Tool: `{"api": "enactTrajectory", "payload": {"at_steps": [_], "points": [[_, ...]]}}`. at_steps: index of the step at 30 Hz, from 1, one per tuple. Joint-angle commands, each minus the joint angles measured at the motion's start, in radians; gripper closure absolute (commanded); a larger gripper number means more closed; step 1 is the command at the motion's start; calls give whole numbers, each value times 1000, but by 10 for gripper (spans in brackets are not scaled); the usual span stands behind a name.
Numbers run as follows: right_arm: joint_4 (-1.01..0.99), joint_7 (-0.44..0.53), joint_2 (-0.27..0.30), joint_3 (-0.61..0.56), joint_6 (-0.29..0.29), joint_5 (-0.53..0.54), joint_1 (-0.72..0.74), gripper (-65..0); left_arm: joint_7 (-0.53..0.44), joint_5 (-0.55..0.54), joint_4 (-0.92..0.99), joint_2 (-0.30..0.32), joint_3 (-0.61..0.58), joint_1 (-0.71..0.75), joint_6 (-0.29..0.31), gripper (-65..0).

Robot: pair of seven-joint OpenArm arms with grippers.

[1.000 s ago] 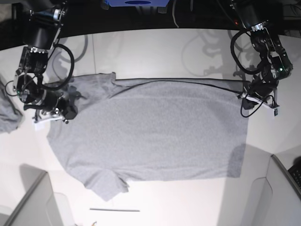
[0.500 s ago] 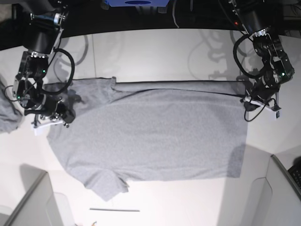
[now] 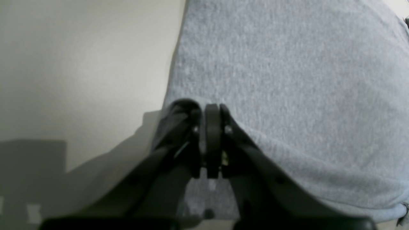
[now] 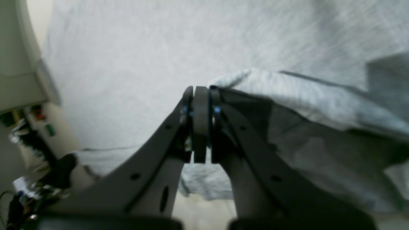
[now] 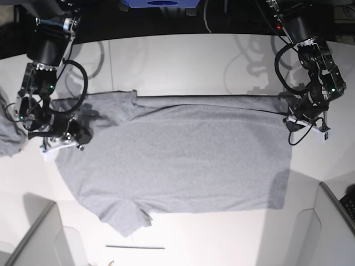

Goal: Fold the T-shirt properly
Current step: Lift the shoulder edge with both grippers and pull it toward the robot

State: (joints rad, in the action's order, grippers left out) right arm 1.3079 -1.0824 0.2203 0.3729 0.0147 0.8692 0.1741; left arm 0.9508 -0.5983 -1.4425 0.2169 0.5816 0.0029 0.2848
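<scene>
The heather-grey T-shirt (image 5: 177, 155) lies spread on the white table (image 5: 183, 61), plain side up, with its far edge raised along a dark fold line. My left gripper (image 5: 292, 119) sits at the shirt's far right corner, shut on the cloth. In the left wrist view its jaws (image 3: 211, 110) are pressed together over the grey fabric (image 3: 287, 80). On the shirt's left side by the sleeve, my right gripper (image 5: 77, 136) is shut too. The right wrist view shows a bunched fold of the shirt (image 4: 143, 48) caught at that gripper's tips (image 4: 200, 91).
A smaller piece of grey cloth (image 5: 8, 138) lies at the table's left edge. Grey bins stand at the near left (image 5: 39, 238) and near right (image 5: 333, 221) corners. A thin dark rod (image 5: 135, 247) lies near the front edge.
Both grippers have barely moved. The fold line along the far edge has grown thicker.
</scene>
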Motion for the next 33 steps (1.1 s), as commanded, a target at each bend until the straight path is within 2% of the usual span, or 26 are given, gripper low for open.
{"api": "enactTrajectory", "payload": {"at_steps": [1, 4, 8, 15, 29, 30, 31, 33], "points": [[25, -9, 15, 5, -11, 45, 32, 0, -16, -10, -20, 23, 7, -10, 3, 0], [39, -49, 18, 5, -6, 91, 57, 0, -16, -18, -20, 42, 4, -10, 3, 0], [-27, -51, 18, 4, -5, 86, 110, 0, -20, -16, -20, 42, 7, -27, 3, 0], [-112, 23, 17, 4, -6, -29, 123, 0, -22, -10, -13, 42, 1, -60, 3, 0], [-110, 26, 15, 15, -6, -32, 109, 0, -22, -10, 65, 43, 4, -126, 3, 0], [-103, 32, 15, 16, -6, -32, 101, -48, -22, -10, 70, 43, 7, -128, 3, -63], [-95, 49, 15, 27, -6, -29, 91, -155, -22, -10, 70, 43, 8, -128, 3, -155], [-54, 98, 9, 65, -6, -29, 51, -297, -23, -13, 62, 43, 13, -128, 3, -313]]}}
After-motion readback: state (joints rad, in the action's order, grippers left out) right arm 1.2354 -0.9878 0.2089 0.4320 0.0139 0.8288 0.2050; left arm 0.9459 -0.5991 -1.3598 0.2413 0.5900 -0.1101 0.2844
